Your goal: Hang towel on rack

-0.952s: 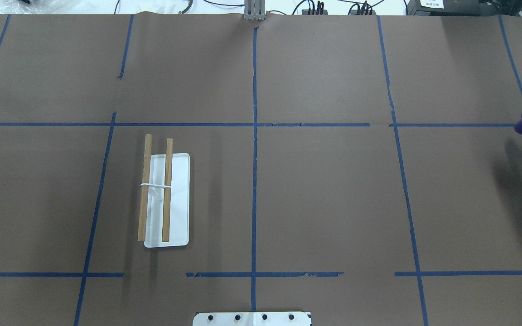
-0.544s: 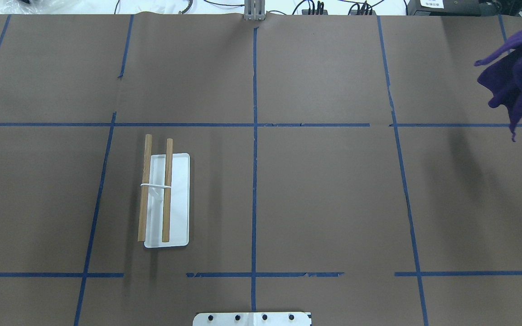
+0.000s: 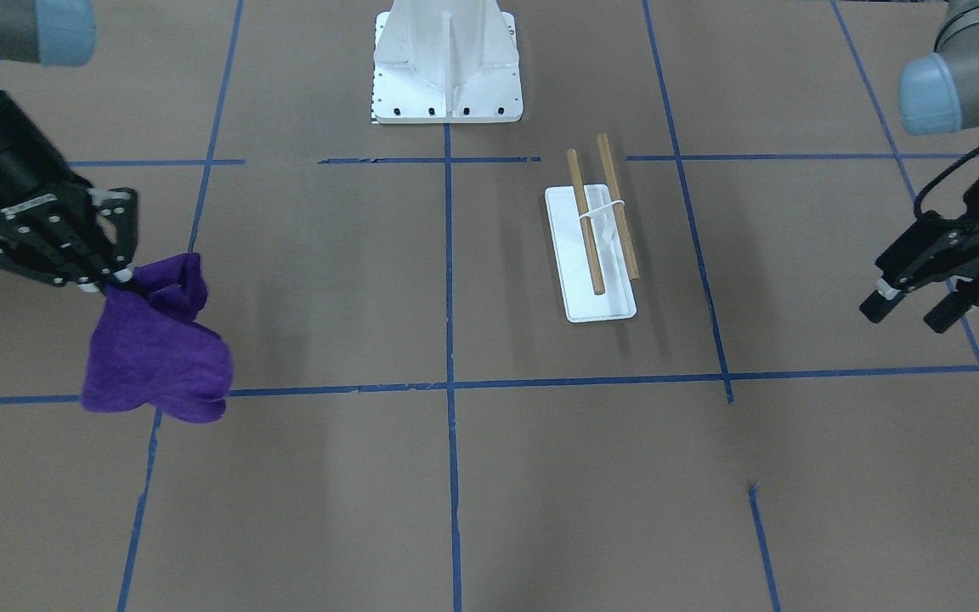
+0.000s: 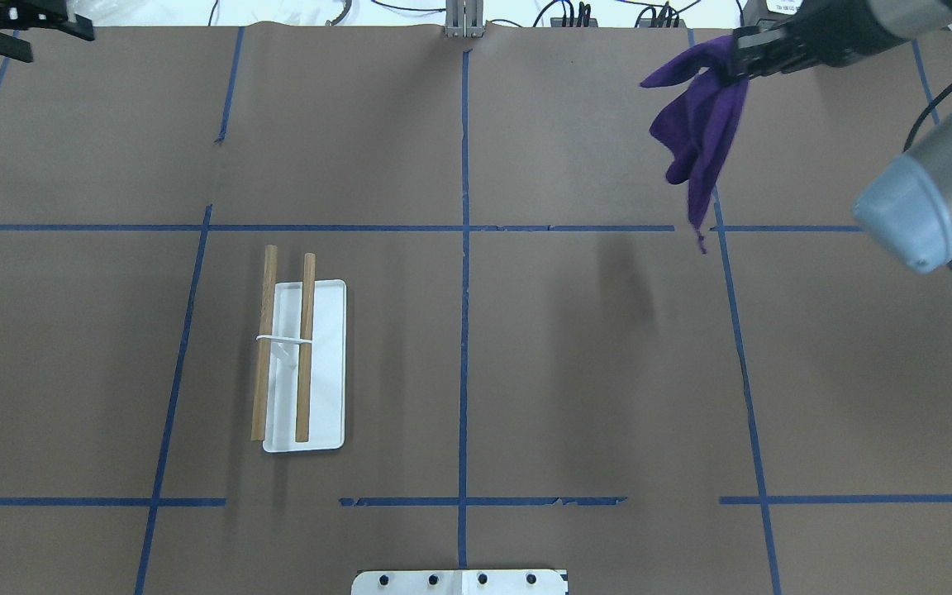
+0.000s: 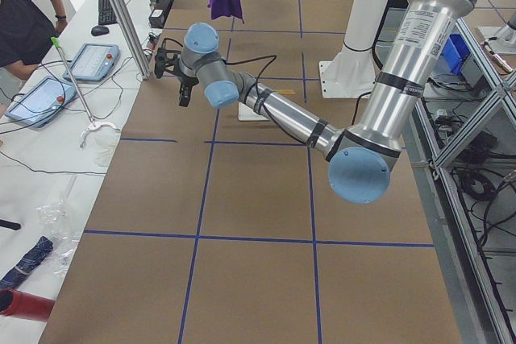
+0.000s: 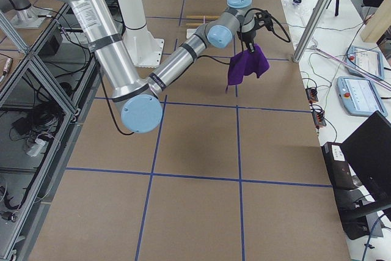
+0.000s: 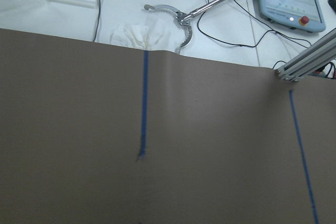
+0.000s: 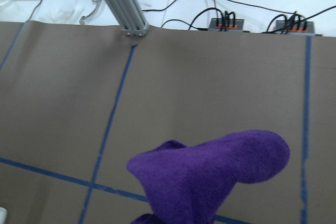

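The deep-purple towel point(image 4: 701, 124) hangs bunched from my right gripper point(image 4: 734, 68), which is shut on its top corner, high over the far right of the table. The front view shows the same towel point(image 3: 154, 357) below the gripper point(image 3: 116, 285). It fills the bottom of the right wrist view point(image 8: 210, 177). The rack point(image 4: 282, 347), two wooden dowels on a white base point(image 4: 329, 372), stands bare at the near left, far from the towel. My left gripper point(image 3: 904, 316) is open and empty, at the far left corner point(image 4: 59, 45).
The white robot pedestal point(image 3: 447, 68) stands at the near table edge in the middle. Blue tape lines cross the brown table cover point(image 4: 592, 355). Cables, control tablets and an aluminium post point(image 8: 123, 9) lie beyond the far edge.
The towel has moved left from the table's right edge toward the far right-centre. My right arm has come into the overhead view with it, and my left gripper has appeared at the top left corner.
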